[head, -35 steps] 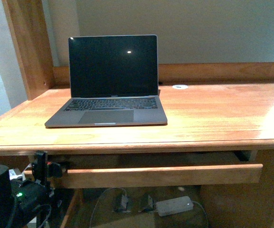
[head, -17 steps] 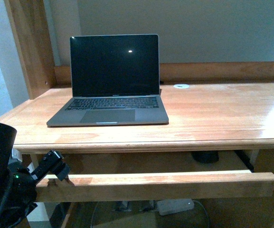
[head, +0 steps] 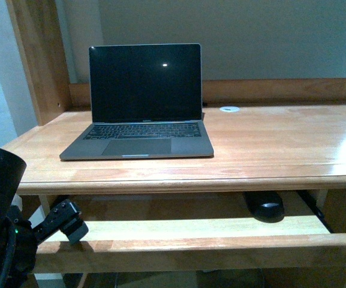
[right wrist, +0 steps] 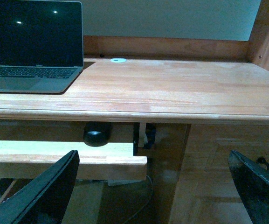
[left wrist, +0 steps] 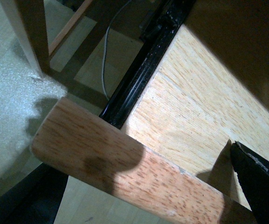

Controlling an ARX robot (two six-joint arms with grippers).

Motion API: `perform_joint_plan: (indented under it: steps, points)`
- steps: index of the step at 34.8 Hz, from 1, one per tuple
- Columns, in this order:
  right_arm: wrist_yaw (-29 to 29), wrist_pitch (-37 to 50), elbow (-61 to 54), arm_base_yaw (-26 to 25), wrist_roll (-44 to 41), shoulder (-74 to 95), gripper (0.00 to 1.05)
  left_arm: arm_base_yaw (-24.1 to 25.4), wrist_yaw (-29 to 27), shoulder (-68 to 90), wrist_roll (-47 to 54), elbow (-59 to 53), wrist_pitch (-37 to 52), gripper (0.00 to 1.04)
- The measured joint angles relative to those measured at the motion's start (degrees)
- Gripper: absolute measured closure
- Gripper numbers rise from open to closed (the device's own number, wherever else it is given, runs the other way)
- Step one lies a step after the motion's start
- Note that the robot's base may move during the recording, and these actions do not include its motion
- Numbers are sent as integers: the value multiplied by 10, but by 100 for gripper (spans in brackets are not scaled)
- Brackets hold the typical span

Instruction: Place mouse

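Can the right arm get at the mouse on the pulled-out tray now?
Probably yes. The mouse lies uncovered on the tray, under the desktop edge; the right claw is open and faces it, with nothing between. Headroom beneath the desktop looks tight.

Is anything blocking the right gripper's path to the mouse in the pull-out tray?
Partly. The mouse sits at the back of the tray, under the desk's front edge, which overhangs it. The open right gripper has to come in low.

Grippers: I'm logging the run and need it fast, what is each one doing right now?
Left gripper: at the front rail of the pull-out tray; whether it is clamped cannot be told.
Right gripper: open, holding nothing.
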Motion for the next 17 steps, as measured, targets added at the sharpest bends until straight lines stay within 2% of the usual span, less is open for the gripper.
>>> perform_joint_plan:
  steps: [5,11,17]
  points:
    - [0,0,0,0,0,0,7,-33,-42,-24,1,-15,-39,6]
    - [0,0,0,0,0,0,7,-52,-37,-56,-2,-40,-76,6]
    - [0,0,0,0,0,0,7,-64,-25,-124,27,-78,-155,6]
